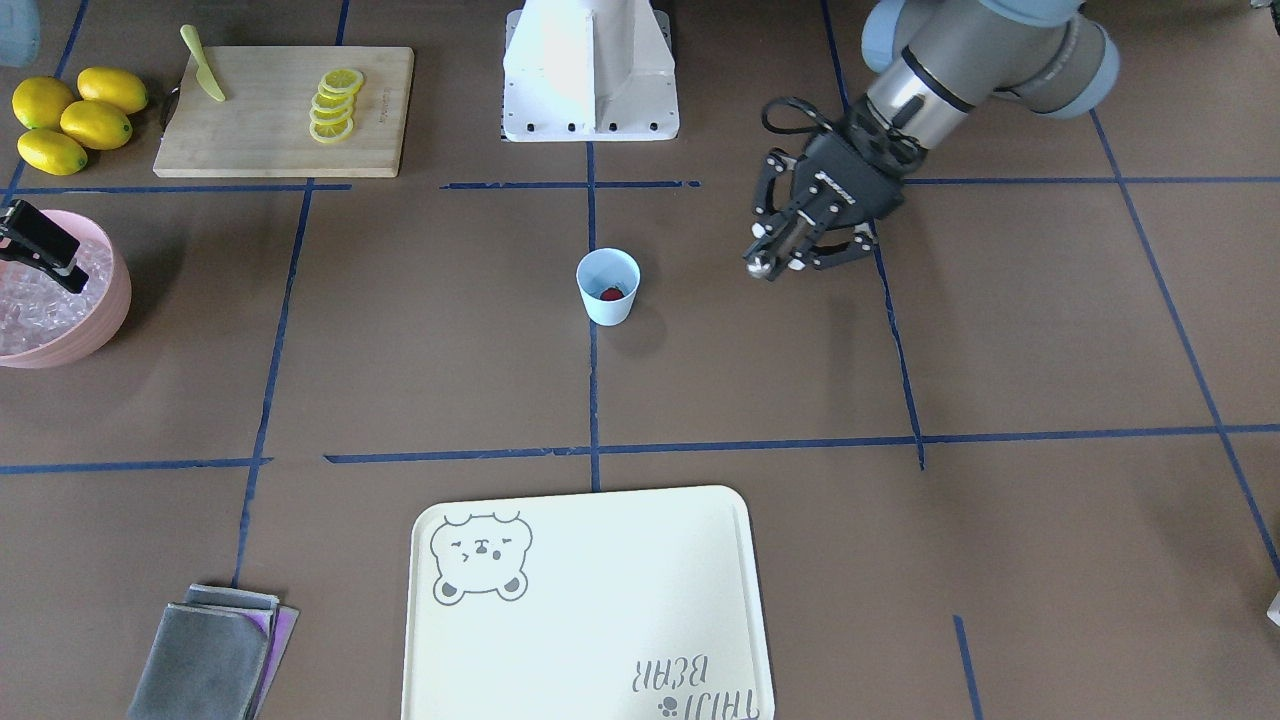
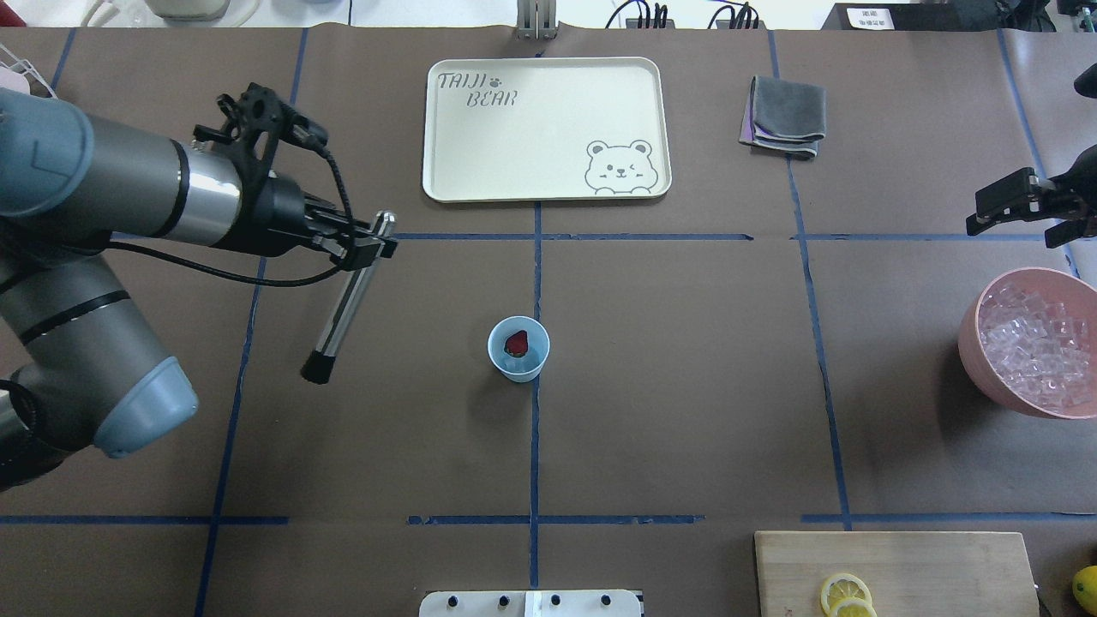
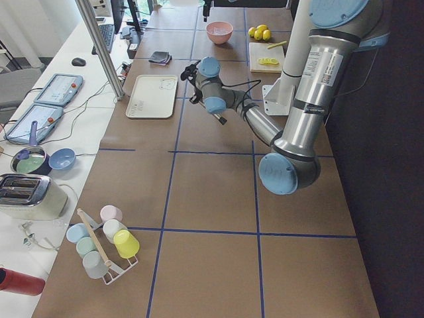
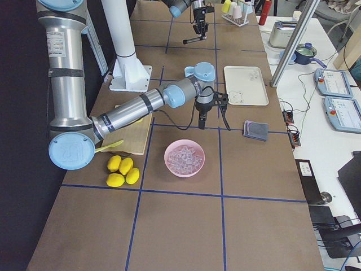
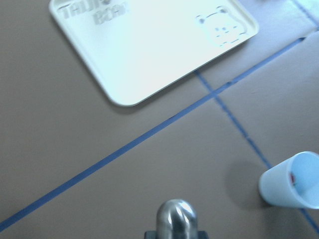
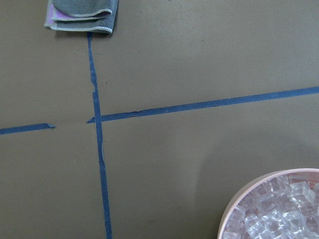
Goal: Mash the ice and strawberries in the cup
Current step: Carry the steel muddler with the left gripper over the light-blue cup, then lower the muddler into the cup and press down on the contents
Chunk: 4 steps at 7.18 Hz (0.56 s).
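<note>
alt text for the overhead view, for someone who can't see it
The left pincer grips a tilted metal muddler, its black tip left of a pale blue cup holding a strawberry in the middle. A cream tray lies beyond, and a pink bowl of ice sits at the right edge.

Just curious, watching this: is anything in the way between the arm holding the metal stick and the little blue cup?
Nothing visible. Only bare table lies between the left gripper, shut on the metal masher, and the cup.

polished metal rod, matt plastic cup, wooden board, soft grey cloth, glassy ice
</note>
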Tool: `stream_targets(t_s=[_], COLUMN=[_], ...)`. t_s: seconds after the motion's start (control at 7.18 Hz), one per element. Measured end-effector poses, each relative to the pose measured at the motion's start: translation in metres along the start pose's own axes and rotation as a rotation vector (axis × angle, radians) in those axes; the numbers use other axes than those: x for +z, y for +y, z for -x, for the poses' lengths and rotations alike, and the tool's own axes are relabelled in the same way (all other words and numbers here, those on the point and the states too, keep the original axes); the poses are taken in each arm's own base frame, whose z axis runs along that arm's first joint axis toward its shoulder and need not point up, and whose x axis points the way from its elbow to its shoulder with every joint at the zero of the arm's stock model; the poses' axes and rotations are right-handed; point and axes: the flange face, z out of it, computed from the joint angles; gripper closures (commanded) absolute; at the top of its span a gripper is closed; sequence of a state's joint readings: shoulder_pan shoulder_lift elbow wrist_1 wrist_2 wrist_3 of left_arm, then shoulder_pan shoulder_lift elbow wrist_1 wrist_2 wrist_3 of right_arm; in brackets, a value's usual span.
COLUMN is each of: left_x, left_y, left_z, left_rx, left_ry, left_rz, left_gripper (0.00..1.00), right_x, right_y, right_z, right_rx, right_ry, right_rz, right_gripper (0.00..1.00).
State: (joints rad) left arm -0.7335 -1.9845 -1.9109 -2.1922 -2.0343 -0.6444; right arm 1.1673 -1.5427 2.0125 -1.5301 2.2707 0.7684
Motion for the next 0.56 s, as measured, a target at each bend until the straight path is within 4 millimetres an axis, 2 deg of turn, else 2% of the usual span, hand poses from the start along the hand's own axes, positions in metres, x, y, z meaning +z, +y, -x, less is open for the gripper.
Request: stream_targets(t_s=[0.14, 0.28, 0.42, 0.56], left_x=[0.000, 0.013, 0.034, 0.047], left_y=[-0.020, -0.024, -0.013, 0.000], left_z=[-0.033, -0.066, -0.098, -0.121], left_rx=[0.044, 0.080, 0.109, 0.158], left_ry=[0.032, 0.033, 0.009, -0.032], left_rz=[-0.076, -0.180, -0.312, -0.450], left_gripper=[0.97, 0.96, 0.99, 0.99], right_x=[0.000, 0.000, 0.000, 0.000], right_y=[0.000, 0.000, 0.000, 0.000], right_z=[0.000, 0.000, 0.000, 0.000], right_rx=[0.000, 0.000, 0.000, 0.000], right_ry=[0.000, 0.000, 0.000, 0.000], right_rz=[0.001, 0.001, 0.001, 0.001], right_gripper=[0.00, 0.00, 0.00, 0.00])
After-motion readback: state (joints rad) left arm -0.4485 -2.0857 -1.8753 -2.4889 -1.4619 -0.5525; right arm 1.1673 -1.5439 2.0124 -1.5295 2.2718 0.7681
